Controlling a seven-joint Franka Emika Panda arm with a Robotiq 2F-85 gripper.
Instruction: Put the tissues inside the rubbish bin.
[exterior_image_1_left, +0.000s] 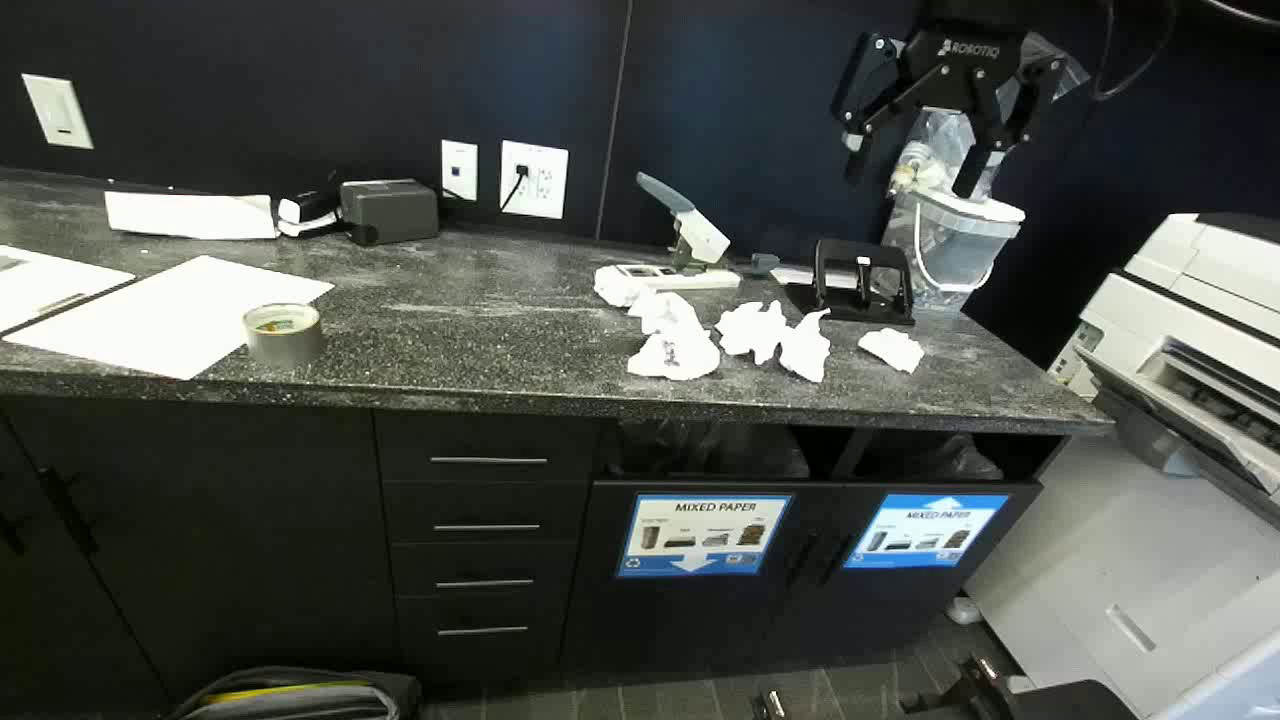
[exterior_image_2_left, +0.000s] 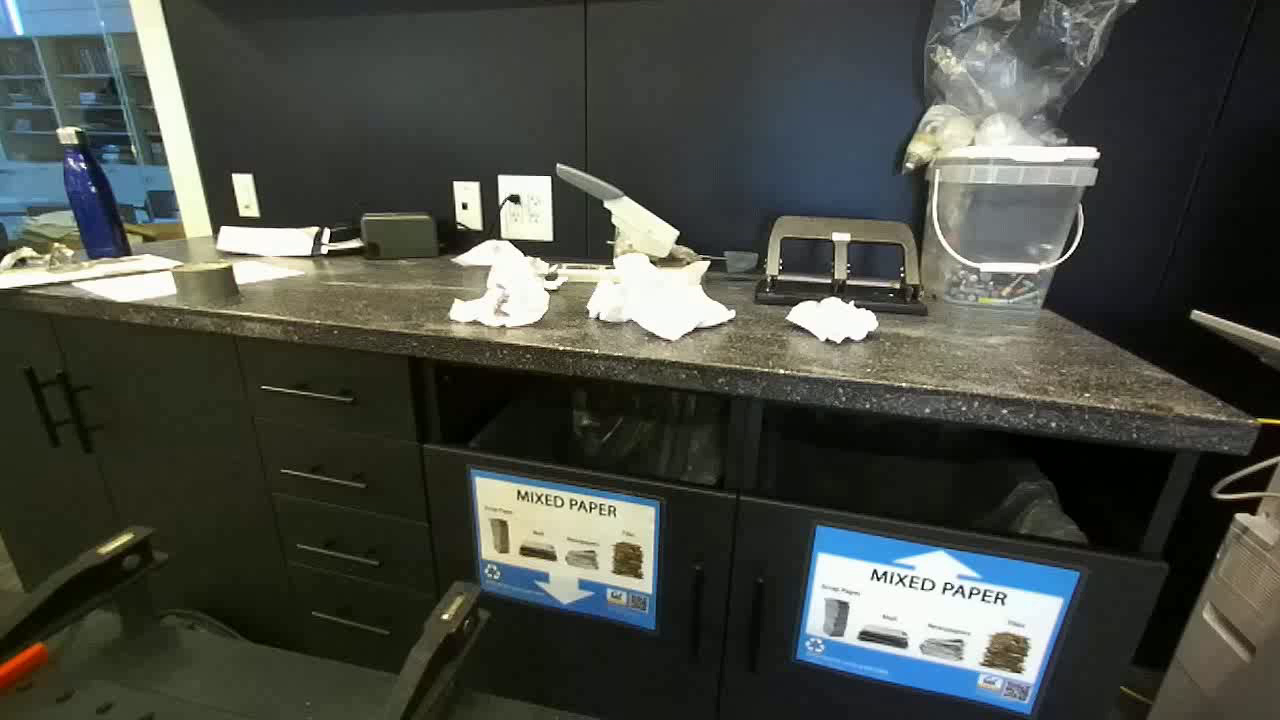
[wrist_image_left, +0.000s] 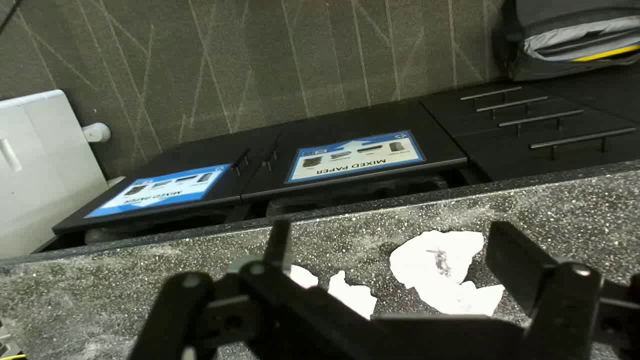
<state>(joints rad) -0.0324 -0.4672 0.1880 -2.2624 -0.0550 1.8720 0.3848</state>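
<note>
Crumpled white paper tissues (exterior_image_1_left: 675, 355) lie on the speckled dark-grey desk (exterior_image_1_left: 470, 320); black hinged jaws hang wide apart above.

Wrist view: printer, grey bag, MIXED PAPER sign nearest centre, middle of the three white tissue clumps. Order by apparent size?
1. Printer, cut off by the picture edge
2. Grey bag, also cut off
3. Centre sign, seen at a slant
4. Middle tissue, clearly smallest
Ranked by visible part only.
</note>
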